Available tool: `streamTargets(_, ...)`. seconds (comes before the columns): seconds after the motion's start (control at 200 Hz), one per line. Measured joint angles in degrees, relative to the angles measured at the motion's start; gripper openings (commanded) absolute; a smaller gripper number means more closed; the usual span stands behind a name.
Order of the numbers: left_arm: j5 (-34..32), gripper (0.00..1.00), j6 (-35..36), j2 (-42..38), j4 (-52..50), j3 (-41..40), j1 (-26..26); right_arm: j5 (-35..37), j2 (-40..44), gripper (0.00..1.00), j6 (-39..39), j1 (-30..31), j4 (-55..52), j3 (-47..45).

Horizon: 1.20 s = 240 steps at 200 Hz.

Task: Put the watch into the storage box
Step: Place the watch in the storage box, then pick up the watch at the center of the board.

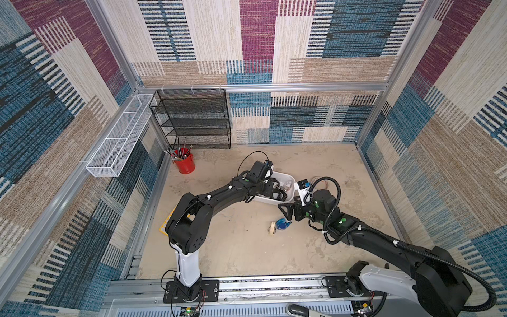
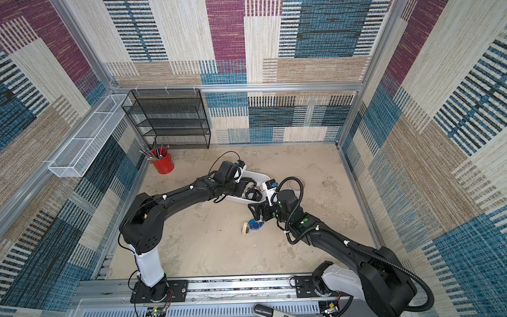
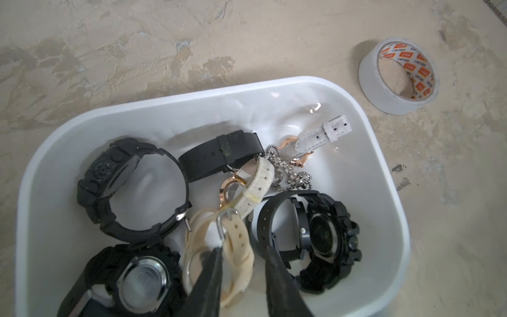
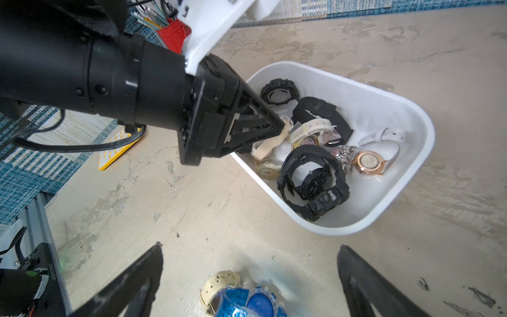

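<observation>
Counting at least four black watches (image 3: 131, 186) in the one white storage box (image 3: 384, 153), plus one cream watch (image 3: 236, 247) lying inside against a finger of the left pincer (image 3: 243, 248), whose fingers stand apart. One blue watch (image 4: 247, 302) sits out on the counter (image 4: 192, 219) close by the right pincer (image 4: 250, 244), spread wide. One tape roll (image 3: 378, 90) lies beside the box and one red cup (image 1: 184, 164) stands farther back, with the left arm overhanging the box.
</observation>
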State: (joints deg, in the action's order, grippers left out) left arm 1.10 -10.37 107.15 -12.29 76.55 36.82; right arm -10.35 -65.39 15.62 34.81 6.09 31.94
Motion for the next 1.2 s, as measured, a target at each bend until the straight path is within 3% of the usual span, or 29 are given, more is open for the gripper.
streamTargets(0.08, 0.76, 0.47, -0.26, -0.90, 0.48, -0.87, -0.33, 0.39, 0.04, 1.00, 0.20, 0.00, -0.11, 0.26)
streamTargets(0.22, 2.23, 0.74, -1.18, -3.13, 1.97, -2.95, -0.81, 0.74, 0.22, 1.00, 0.42, 0.00, -0.37, 0.72)
streamTargets(0.35, 4.28, 0.87, -2.47, -7.17, 5.25, -8.26, -1.14, 1.97, 0.70, 1.00, 0.94, 0.00, -0.63, 0.90)
streamTargets(0.671, 12.26, 0.96, -10.91, -22.23, 18.60, -29.86, -5.20, 3.10, 1.03, 1.00, 2.62, 0.00, -1.14, 0.94)
streamTargets(0.936, 12.52, 0.98, -12.20, -32.81, 22.75, -37.97, -5.51, 4.87, -0.31, 1.00, 5.60, 0.00, -2.93, 1.86)
streamTargets(1.202, 12.28, 1.00, -12.66, -36.33, 23.61, -42.12, -5.55, 4.33, 2.93, 0.95, 12.20, 0.57, -2.58, -2.08)
